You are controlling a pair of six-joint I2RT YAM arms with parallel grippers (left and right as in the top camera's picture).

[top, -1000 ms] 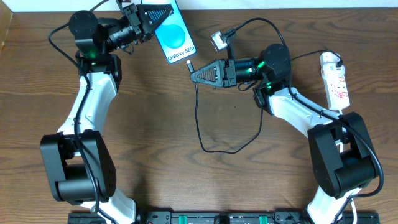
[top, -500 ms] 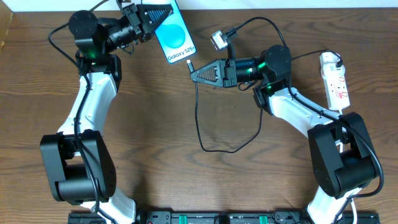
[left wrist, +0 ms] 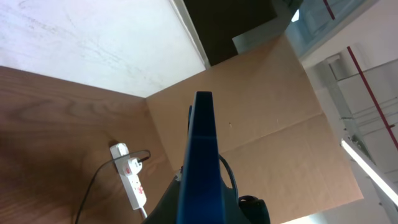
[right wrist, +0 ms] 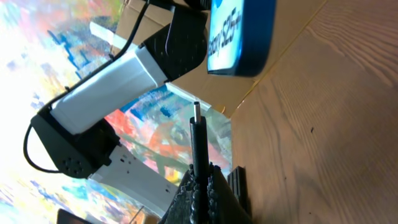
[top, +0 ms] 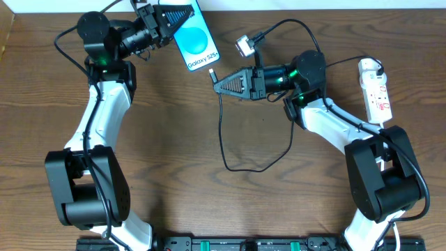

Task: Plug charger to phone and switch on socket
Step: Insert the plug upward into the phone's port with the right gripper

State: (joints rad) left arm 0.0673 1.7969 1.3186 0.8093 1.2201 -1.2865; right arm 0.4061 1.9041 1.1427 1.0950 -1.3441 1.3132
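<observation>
**Position of parts.** The slim rectangular smartphone with the bright blue-cyan screen [top: 197, 42] is held in the air well above the brown wood-grain table [top: 174, 153]. Its upper end is clamped between the jaws of the left gripper [top: 185, 14]. The long thin black charger cable [top: 221, 132] is pinched near its plug end by the closed right gripper [top: 217, 81]. The small plug tip protrudes past the fingertips. It sits just below the phone's lettered end, near it but not touching (the right wrist view shows a clear gap). The white elongated power strip with red markings [top: 375, 90] lies well apart, at the right edge of the table.

**Arm pose.** The left arm reaches up and across toward the far edge. The right arm is folded back, with its gripper [right wrist: 200, 180] pointing left toward the phone [right wrist: 242, 34].

**Appearance.** The screen faces up and shows a paler swirl and dark "Galaxy" lettering. In the left wrist view the phone [left wrist: 202, 162] appears edge-on, with the power strip [left wrist: 132, 180] beyond it. The plug [right wrist: 198, 140] stands straight, ending in a metal tip. Behind the gripper, the cable hangs down and loops across the table.
</observation>
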